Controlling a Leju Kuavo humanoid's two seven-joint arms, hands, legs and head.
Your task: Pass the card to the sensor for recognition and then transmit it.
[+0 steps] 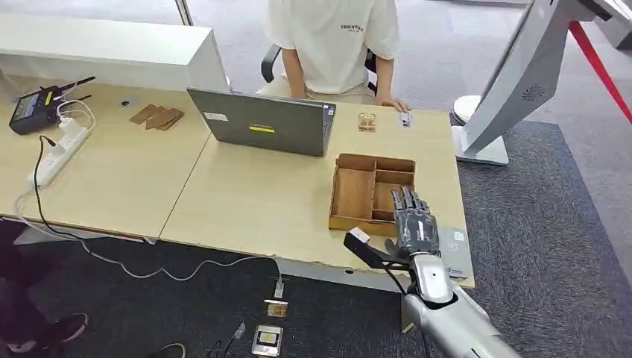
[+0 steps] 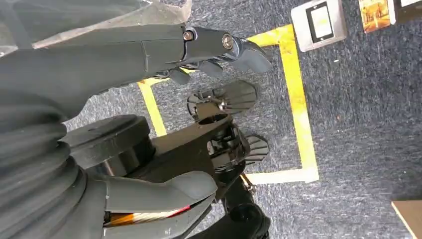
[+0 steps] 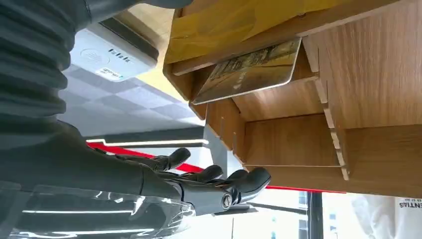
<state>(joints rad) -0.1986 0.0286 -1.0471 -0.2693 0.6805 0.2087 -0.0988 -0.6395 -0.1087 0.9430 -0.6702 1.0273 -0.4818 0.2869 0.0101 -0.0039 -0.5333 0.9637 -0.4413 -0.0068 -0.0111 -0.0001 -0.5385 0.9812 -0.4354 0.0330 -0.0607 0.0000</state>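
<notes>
A gold-printed card leans inside a small compartment of the wooden tray, whose wall is close in the right wrist view. My right hand hovers over the tray's near right corner, its fingers stretched out and holding nothing. The grey card sensor lies flat on the table's front right corner, just right of that hand; it is also the pale box in the right wrist view. My left hand hangs over the carpet with fingers apart, empty.
A grey laptop stands mid-table before a seated person in a white shirt. A power strip and a black device lie far left. A white stand rises at right. Cards lie on the floor beside yellow tape.
</notes>
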